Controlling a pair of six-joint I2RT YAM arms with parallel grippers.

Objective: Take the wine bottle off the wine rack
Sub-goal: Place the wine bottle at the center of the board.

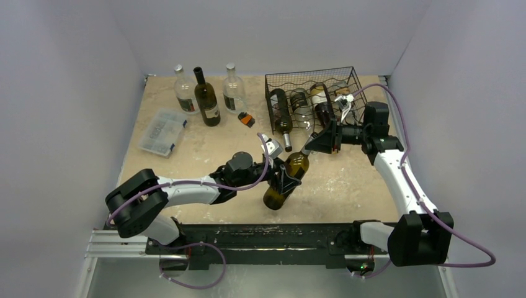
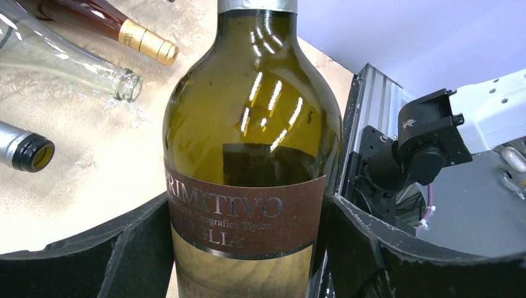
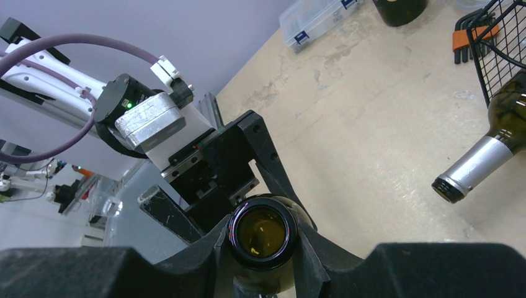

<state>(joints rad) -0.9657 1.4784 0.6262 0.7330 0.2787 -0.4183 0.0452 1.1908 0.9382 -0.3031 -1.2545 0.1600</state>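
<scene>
Soft, even light leaves white glare streaks on the wine bottle (image 2: 251,155).

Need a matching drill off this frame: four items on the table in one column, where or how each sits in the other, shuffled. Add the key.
1. olive-green glass wine bottle with brown label
2. black wire-mesh wine rack
3. clear plastic compartment box
4. dark glass bottle with pale label

A. flat, table's left side
B. upright between two clear glass bottles
C. far right, other bottles lying inside
D. tilted, left gripper on its body, right gripper on its neck

Pairs: 1-D, 2-C, 3-A, 4-B
</scene>
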